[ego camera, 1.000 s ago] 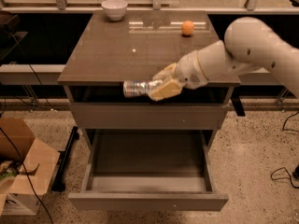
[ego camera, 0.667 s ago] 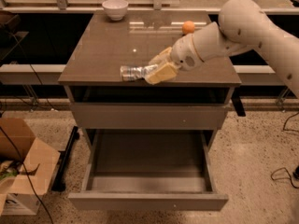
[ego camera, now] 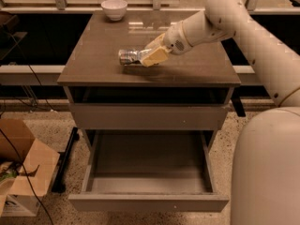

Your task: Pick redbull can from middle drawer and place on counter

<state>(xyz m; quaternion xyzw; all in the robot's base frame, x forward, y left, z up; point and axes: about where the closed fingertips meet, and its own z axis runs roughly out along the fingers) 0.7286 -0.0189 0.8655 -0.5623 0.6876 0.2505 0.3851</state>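
My gripper (ego camera: 143, 58) is opening around the redbull can (ego camera: 125, 56), a slim silvery can lying on its side and pointing left. It is over the middle of the counter (ego camera: 98, 64), at or just above the glossy top; I cannot tell if it touches. The middle drawer (ego camera: 147, 165) is pulled out below, and its flat floor is bare. My arm reaches in from the upper right.
A white bowl (ego camera: 114, 8) stands at the counter's back left. An open cardboard box (ego camera: 21, 172) and cables lie on the floor at the left. My arm's white body (ego camera: 267, 172) fills the lower right. A dark gap shows under the counter top.
My gripper has carried the can from in front of the counter's front edge up and back over the counter top. The orange ball is now hidden behind my arm.
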